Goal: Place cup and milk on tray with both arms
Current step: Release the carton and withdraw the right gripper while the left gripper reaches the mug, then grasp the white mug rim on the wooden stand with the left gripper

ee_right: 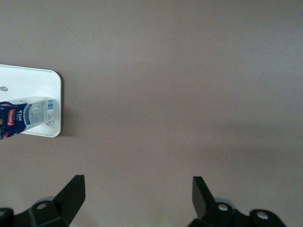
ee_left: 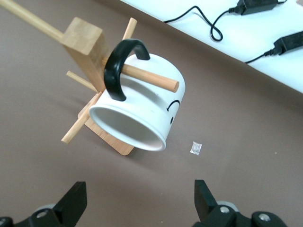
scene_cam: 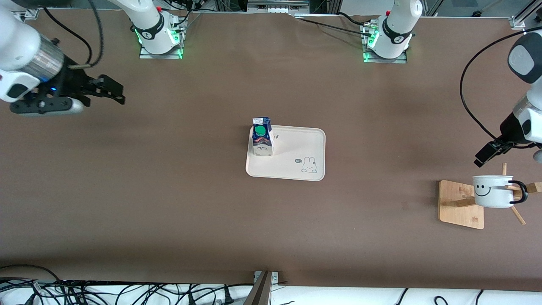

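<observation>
The milk (scene_cam: pixel 262 138) stands upright on the tray (scene_cam: pixel 296 152), at the tray's end toward the right arm. The cup (scene_cam: pixel 491 191) hangs by its black handle on a peg of a wooden rack (scene_cam: pixel 459 203) at the left arm's end of the table. My left gripper (scene_cam: pixel 483 157) is open and empty in the air just above the cup; its wrist view shows the cup (ee_left: pixel 142 109) ahead of the open gripper (ee_left: pixel 139 198). My right gripper (scene_cam: pixel 112 91) is open and empty over bare table at the right arm's end; its wrist view (ee_right: pixel 137 194) shows the milk (ee_right: pixel 26 116) and tray (ee_right: pixel 33 85).
The rack has several pegs sticking out around the cup (ee_left: pixel 75 127). A small white scrap (ee_left: pixel 195 148) lies on the table beside the rack. Cables lie along the table's near edge (scene_cam: pixel 127 292).
</observation>
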{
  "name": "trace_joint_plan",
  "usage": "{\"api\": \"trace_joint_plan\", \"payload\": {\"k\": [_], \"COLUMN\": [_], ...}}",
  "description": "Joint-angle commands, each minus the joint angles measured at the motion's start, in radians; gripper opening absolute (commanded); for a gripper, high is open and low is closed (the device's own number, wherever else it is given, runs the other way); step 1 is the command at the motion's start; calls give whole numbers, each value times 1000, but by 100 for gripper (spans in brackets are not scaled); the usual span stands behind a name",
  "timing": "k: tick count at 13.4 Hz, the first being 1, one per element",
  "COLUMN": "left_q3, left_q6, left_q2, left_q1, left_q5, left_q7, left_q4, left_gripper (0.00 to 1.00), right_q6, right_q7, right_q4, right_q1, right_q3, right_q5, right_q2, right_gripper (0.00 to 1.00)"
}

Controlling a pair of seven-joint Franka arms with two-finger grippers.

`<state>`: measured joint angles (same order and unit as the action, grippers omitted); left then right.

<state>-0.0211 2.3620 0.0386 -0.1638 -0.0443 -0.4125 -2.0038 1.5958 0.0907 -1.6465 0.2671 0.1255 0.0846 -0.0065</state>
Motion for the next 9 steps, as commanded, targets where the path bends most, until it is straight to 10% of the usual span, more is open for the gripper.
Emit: {"api": "trace_joint_plan", "payload": {"k": [1, 9], "left_q3": [-13, -13], "left_q6": [205, 482], "left_q2": [15, 148], "left_q1": [-5, -29], "left_q5": [-13, 61], "left_q7": [-77, -161], "left_q4": [-67, -61], "left_gripper": [100, 100], "right_q6": [46, 33], "right_q7": [-54, -43], "right_q4": [-92, -61], "right_q1": [-191, -215], "right_q3": [-177, -187], "right_q5": [-17, -52], "right_q2": [-63, -29], "right_gripper": [100, 100]}}
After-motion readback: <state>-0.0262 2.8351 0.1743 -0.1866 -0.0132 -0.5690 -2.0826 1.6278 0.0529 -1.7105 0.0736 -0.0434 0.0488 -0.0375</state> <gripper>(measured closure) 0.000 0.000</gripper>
